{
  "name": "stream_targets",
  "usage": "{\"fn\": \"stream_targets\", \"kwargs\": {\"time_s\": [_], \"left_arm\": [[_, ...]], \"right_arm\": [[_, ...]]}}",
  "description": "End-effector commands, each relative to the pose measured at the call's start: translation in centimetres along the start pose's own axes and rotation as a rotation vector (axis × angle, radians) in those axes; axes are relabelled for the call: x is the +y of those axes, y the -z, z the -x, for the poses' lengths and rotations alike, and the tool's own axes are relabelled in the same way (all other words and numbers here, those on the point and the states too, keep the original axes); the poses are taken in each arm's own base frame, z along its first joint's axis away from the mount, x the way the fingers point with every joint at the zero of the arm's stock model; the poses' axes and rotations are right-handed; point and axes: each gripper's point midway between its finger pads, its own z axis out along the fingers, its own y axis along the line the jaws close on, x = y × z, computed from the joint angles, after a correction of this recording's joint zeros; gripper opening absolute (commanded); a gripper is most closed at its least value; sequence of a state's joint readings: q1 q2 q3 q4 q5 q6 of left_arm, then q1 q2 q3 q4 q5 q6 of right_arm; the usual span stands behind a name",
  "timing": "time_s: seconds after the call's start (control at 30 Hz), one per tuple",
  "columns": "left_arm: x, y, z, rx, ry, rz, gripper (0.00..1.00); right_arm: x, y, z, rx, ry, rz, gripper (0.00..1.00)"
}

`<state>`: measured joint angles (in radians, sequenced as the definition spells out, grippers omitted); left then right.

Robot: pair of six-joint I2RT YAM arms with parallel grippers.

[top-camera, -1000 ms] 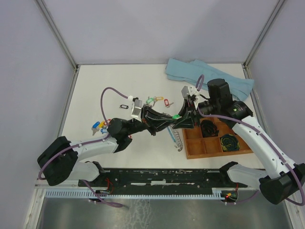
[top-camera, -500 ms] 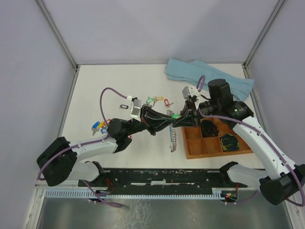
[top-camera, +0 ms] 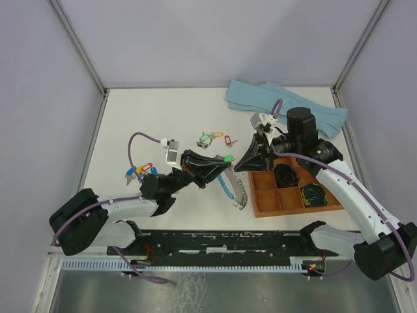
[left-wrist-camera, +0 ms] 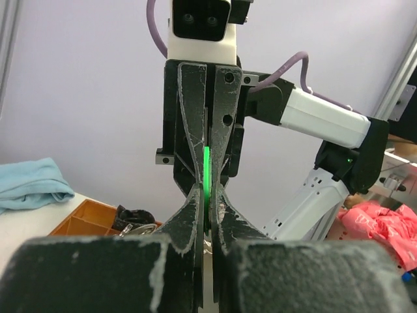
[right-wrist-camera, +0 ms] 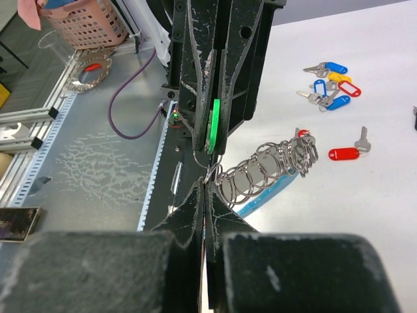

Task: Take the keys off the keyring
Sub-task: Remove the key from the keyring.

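My left gripper [top-camera: 223,163] is shut on the green tag of a key [right-wrist-camera: 212,124], seen edge-on as a green strip [left-wrist-camera: 206,171] in the left wrist view. Facing it tip to tip, my right gripper [right-wrist-camera: 206,184] is shut on a wire ring at the end of the keyring [right-wrist-camera: 267,168]. The keyring's silver coils [top-camera: 242,193] and light-blue arc [top-camera: 227,185] hang below both grippers over the table. Loose keys lie on the table: a green, yellow and red group [top-camera: 213,138], a blue, yellow and red group [right-wrist-camera: 331,81], and one red-tagged key [right-wrist-camera: 345,153].
A wooden compartment tray [top-camera: 296,208] sits at the right front with black cable bundles [top-camera: 285,175] in it. A light-blue cloth [top-camera: 280,101] lies at the back right. More tagged keys [top-camera: 137,171] lie beside the left arm.
My right gripper has closed onto the ring. My left gripper has drawn back leftward with the green-tagged key. The keyring has swung, its blue arc now toward the left.
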<state>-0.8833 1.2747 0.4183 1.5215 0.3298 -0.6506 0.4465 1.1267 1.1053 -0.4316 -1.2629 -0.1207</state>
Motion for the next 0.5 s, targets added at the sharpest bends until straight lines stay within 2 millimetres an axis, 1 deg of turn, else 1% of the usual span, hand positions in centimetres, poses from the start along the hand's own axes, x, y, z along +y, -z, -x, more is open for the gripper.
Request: {"fn": "stream_targets", "kwargs": {"time_s": [0.0, 0.13, 0.27, 0.33, 0.47], "left_arm": [[-1.5, 0.1, 4.0, -0.187, 0.015, -0.039, 0.03], [-0.7, 0.8, 3.4, -0.182, 0.022, 0.005, 0.03], [0.2, 1.8, 3.4, -0.198, 0.010, 0.063, 0.03], [0.4, 2.0, 3.6, -0.209, -0.001, 0.078, 0.03], [0.1, 1.6, 4.4, -0.223, -0.027, 0.065, 0.03]], "right_arm": [[0.5, 0.0, 1.7, -0.056, 0.022, 0.038, 0.01], [-0.1, 0.0, 1.8, -0.072, 0.001, 0.020, 0.01], [-1.2, 0.2, 1.6, -0.084, -0.031, -0.035, 0.01], [-1.7, 0.3, 1.2, -0.083, -0.042, -0.054, 0.01], [-2.0, 0.3, -0.8, -0.039, -0.024, -0.068, 0.01]]}}
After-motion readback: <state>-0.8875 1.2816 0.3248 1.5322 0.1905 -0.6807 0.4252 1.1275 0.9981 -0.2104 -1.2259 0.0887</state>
